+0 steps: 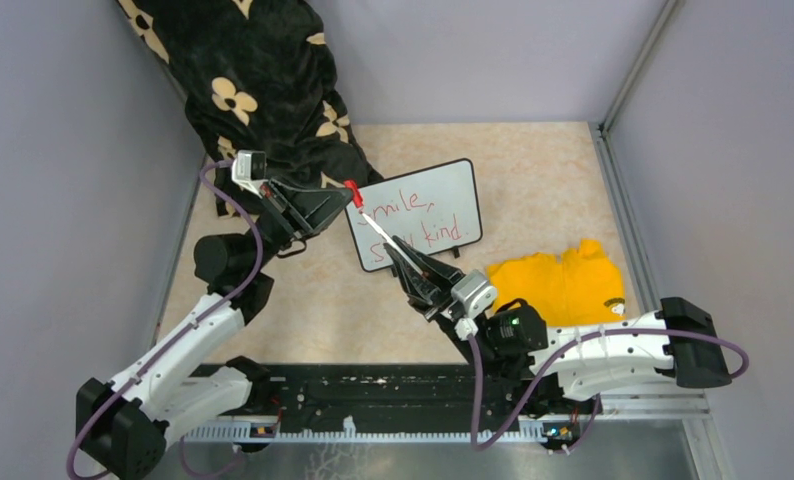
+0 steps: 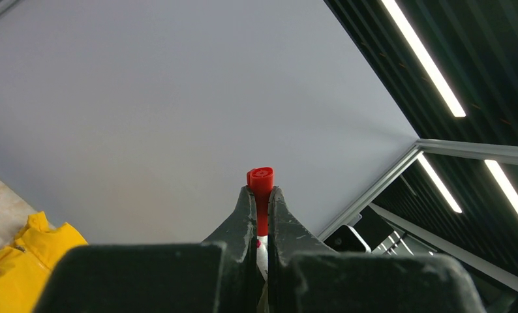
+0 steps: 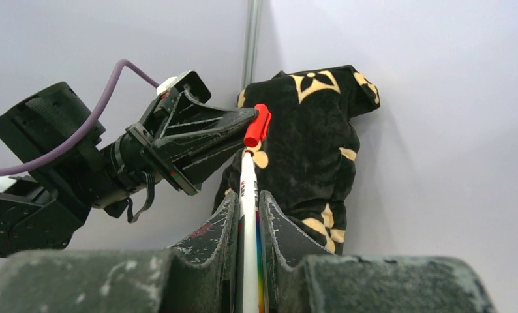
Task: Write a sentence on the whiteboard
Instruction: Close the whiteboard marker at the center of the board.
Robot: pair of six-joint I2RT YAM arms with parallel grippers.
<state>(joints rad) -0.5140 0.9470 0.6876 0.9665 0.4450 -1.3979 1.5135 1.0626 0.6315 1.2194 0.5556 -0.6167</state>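
Note:
The whiteboard (image 1: 455, 188) lies tilted on the table's middle, with the red sentence (image 1: 413, 222) "Smile, Stay kind." on it, its left part hidden by the marker and grippers. A white marker (image 1: 378, 230) with a red cap (image 1: 353, 192) is held above the board's left edge. My left gripper (image 1: 347, 198) is shut on the red cap (image 2: 261, 186). My right gripper (image 1: 398, 252) is shut on the marker's white barrel (image 3: 248, 195). In the right wrist view the left gripper (image 3: 246, 124) pinches the cap (image 3: 257, 125) at the barrel's far end.
A black blanket with cream flowers (image 1: 253, 80) is heaped at the back left, behind the left gripper. A yellow cloth (image 1: 563, 285) lies right of the board, by the right arm. Grey walls enclose the table on three sides.

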